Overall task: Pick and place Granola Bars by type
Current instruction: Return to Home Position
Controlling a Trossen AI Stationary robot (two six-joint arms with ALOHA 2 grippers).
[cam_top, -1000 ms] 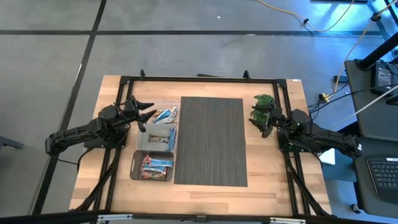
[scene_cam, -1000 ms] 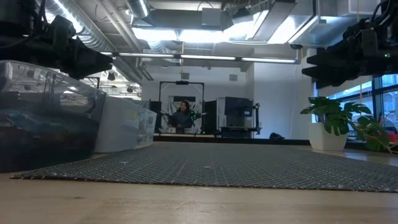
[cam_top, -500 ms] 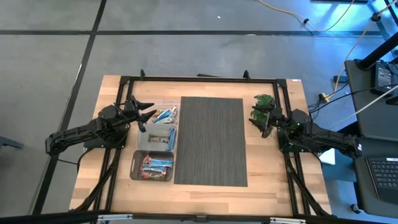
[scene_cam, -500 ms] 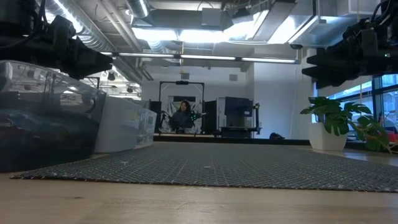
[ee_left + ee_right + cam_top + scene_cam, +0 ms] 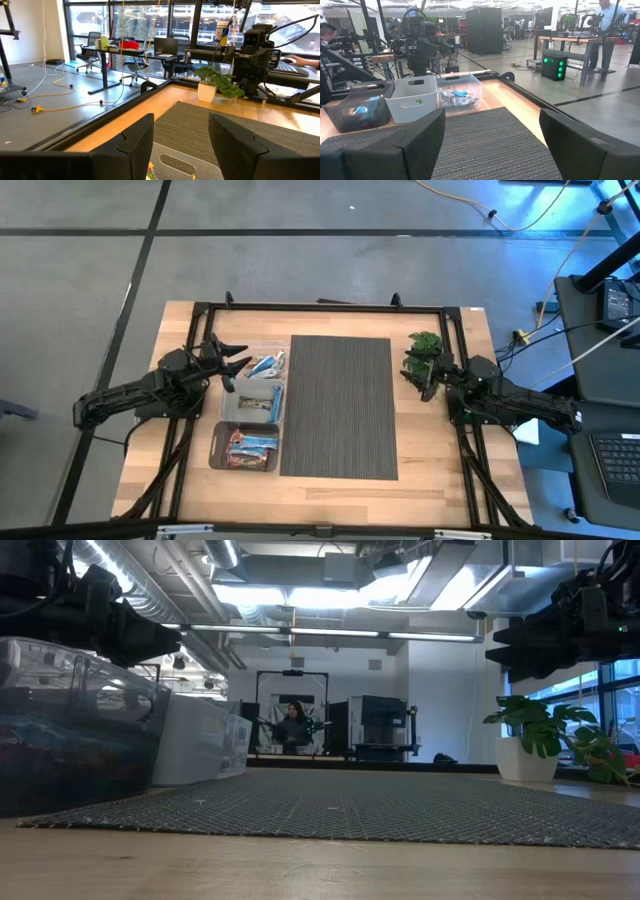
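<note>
Grey mat (image 5: pixel 340 405) lies bare; I see the Granola Bars (image 5: pixel 250 447) only in the transparent bin, white bin and black bin (image 5: pixel 214 442); left gripper (image 5: pixel 235 365) and right gripper (image 5: pixel 413 375) both hang released, empty; sorting looks finished.

Clear above the ribbed mat (image 5: pixel 343 406); hemmed along its left edge by three bins (image 5: pixel 250 416), beside its far right corner by a potted plant (image 5: pixel 424 343).

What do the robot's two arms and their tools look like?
The left arm and right arm are dark, slim and jointed. The left tool and right tool each have two broad, dark, angular fingers. No markings show.
</note>
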